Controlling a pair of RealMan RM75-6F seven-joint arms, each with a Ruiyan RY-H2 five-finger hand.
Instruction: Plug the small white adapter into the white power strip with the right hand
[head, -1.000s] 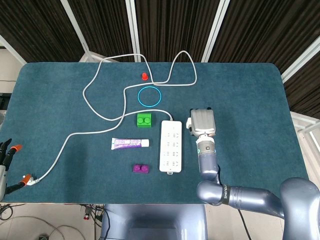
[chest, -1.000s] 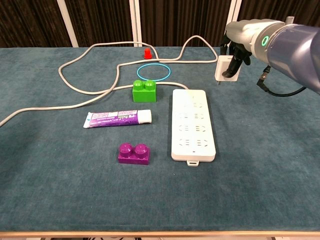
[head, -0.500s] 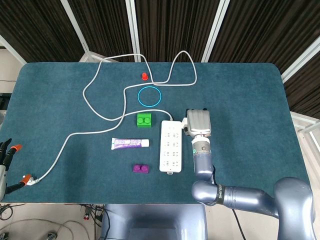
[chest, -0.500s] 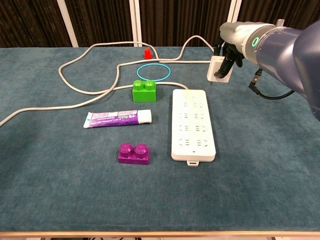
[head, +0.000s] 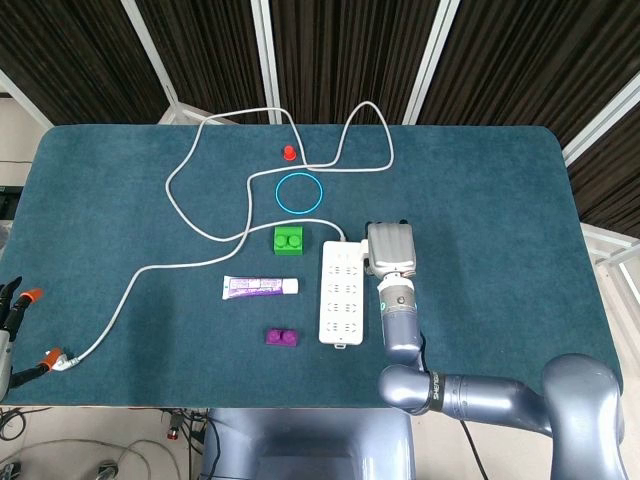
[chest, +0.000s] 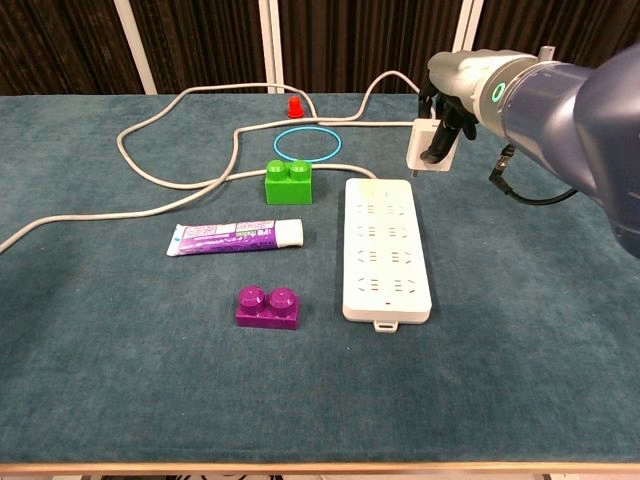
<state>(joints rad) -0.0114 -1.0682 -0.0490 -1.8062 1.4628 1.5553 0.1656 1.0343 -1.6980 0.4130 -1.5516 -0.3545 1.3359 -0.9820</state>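
- Holding the adapter (chest: 421, 147) in my right hand (chest: 447, 100), I hang clear of the desk, just past the strip's (chest: 387, 248) far right corner.
- Sockets lie down and left; strip's long axis runs toward me.

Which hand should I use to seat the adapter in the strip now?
The right hand: it already holds the small white adapter just above the far end of the power strip. The left hand sits at the table's left edge.
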